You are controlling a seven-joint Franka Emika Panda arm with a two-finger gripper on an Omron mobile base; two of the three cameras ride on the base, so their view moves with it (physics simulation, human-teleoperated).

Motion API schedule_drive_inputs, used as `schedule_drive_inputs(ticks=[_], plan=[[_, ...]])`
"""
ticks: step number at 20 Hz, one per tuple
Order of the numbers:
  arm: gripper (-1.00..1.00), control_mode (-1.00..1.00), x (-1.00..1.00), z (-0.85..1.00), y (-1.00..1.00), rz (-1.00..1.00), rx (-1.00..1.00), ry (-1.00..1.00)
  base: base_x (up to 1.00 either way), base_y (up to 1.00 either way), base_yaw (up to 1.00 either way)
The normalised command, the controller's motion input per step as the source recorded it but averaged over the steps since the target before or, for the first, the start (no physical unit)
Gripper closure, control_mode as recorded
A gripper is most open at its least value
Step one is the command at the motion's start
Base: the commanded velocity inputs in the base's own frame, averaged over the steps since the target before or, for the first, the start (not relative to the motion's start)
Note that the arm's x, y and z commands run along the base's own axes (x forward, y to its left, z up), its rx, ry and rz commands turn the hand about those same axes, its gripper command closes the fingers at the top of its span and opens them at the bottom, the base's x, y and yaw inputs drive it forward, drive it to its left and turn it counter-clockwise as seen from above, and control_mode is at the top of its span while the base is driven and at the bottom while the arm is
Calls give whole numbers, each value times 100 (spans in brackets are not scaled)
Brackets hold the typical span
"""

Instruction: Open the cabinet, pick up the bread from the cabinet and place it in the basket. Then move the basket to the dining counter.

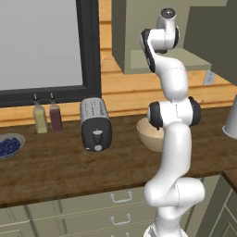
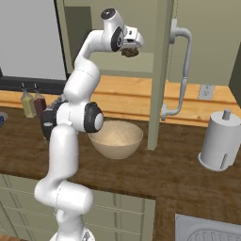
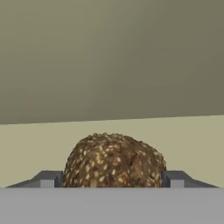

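On the worktop (image 1: 60,166) stood a toaster (image 1: 95,124), two bottles (image 1: 47,117) by the far wall to its left, and a bowl of blueberries (image 1: 9,146) at the far left, cut by the frame edge. The basket (image 2: 116,139) sat on the worktop right of the toaster, well apart from it; in the left base view the arm covered most of it. In the right base view a paper-towel holder (image 2: 220,141) stood near the right end, and the corner of a sink (image 2: 207,229) showed at the near right.

The cabinet (image 2: 155,28) hung above the basket with its door (image 2: 160,70) swung out edge-on toward the camera, the bar handle (image 2: 184,70) on its right face. The door stood just right of the gripper (image 2: 130,47).

The bread (image 3: 114,161) was a rounded dark-brown lump flecked with pale seeds. It rested on the cabinet shelf (image 3: 192,135), right between the two fingertips (image 3: 46,179).

The jaws stood wide, one tip at each side of the bread and right up against it. Whether they pressed on it or only flanked it could not be told. In the right base view the bread showed as a small dark blob under the hand, its outline hard to make out. The grey band hid the loaf's underside in the hand view.
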Motion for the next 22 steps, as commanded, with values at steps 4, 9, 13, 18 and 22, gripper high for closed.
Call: schedule_drive_inputs(ticks=[4, 9, 13, 18, 22], plan=[[100, -100, -6, -8, 6, 0, -20, -14, 0, 0, 0], [100, -100, 0, -10, 0, 0, -14, -13, 0, 0, 0], [100, -100, 0, 0, 0, 0, 0, -20, 0, 0, 0], [100, -100, -2, 0, 0, 0, 0, -9, 0, 0, 0], [100, -100, -76, 6, 0, 0, 0, -5, 0, 0, 0]])
